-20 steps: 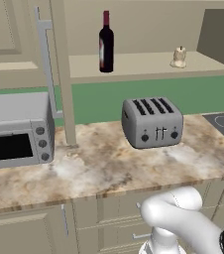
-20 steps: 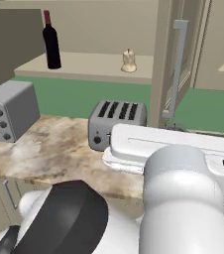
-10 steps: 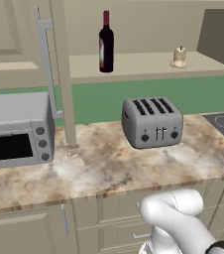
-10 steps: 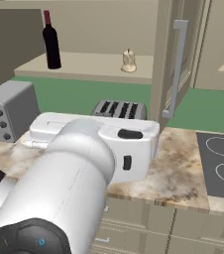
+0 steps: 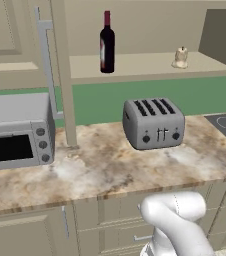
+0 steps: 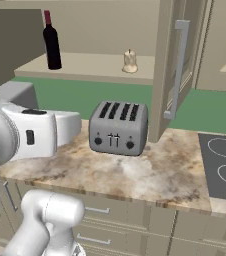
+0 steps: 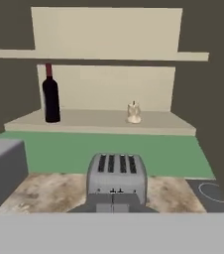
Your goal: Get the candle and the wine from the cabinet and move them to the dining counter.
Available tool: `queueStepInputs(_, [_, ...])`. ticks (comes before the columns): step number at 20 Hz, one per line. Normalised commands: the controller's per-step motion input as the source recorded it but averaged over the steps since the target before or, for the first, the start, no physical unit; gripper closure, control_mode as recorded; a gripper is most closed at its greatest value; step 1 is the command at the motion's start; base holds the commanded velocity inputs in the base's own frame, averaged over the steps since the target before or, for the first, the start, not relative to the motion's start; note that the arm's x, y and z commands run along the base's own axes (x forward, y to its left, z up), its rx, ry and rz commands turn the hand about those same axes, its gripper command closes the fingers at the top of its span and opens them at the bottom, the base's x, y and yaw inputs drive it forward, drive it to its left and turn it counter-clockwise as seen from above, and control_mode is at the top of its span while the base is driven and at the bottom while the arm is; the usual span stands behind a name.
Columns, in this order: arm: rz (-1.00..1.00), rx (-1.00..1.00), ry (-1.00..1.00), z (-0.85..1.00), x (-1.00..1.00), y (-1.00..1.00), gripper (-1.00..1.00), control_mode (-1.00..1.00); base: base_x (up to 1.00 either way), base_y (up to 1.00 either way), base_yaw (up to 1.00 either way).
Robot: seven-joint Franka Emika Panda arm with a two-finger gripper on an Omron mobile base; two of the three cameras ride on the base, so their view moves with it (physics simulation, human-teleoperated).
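The wine [image 5: 106, 42] [image 6: 51, 42] [image 7: 50, 94], a dark bottle with a red neck, stands upright at the left of the open cabinet's beige shelf [image 5: 140, 66] [image 6: 85, 70] [image 7: 99, 121]. The small pale candle [image 5: 180, 57] [image 6: 129, 61] [image 7: 133, 112] sits further right on the same shelf. My gripper [image 7: 112, 207] is shut with nothing in it, low and well short of the shelf, facing the toaster. The white arm [image 6: 30, 135] crosses the left of the right base view. The dining counter is out of view.
A steel toaster [image 5: 153, 122] [image 6: 118, 127] [image 7: 116, 176] stands on the marbled worktop [image 5: 100, 170] below the shelf. A grey toaster oven [image 5: 15, 130] [image 7: 2, 173] is at the left, a black hob [image 6: 225, 165] at the right. The open cabinet doors [image 5: 60, 70] [image 6: 172, 65] jut out over the worktop.
The arm has swung from the lower right of the right base view across to its left side. The wine and the candle have not moved. The gripper stayed shut.
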Motion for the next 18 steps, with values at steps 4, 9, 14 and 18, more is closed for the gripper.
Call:
queueStepInputs(4, [0.0, 0.0, 0.23, 0.0, 0.15, 0.88, 1.0, -1.0, 0.0, 0.0, 0.0])
queueStepInputs(9, [0.02, 0.0, 0.25, 0.04, 0.24, 0.62, 1.0, -1.0, 0.0, 0.0, 0.0])
queueStepInputs(14, [0.01, 0.0, 0.26, 0.02, 0.29, 0.59, 1.0, -1.0, 0.0, 0.0, 0.0])
queueStepInputs(18, [0.0, 0.0, 0.22, 0.01, 0.37, 0.5, 1.0, -1.0, 0.0, 0.0, 0.0])
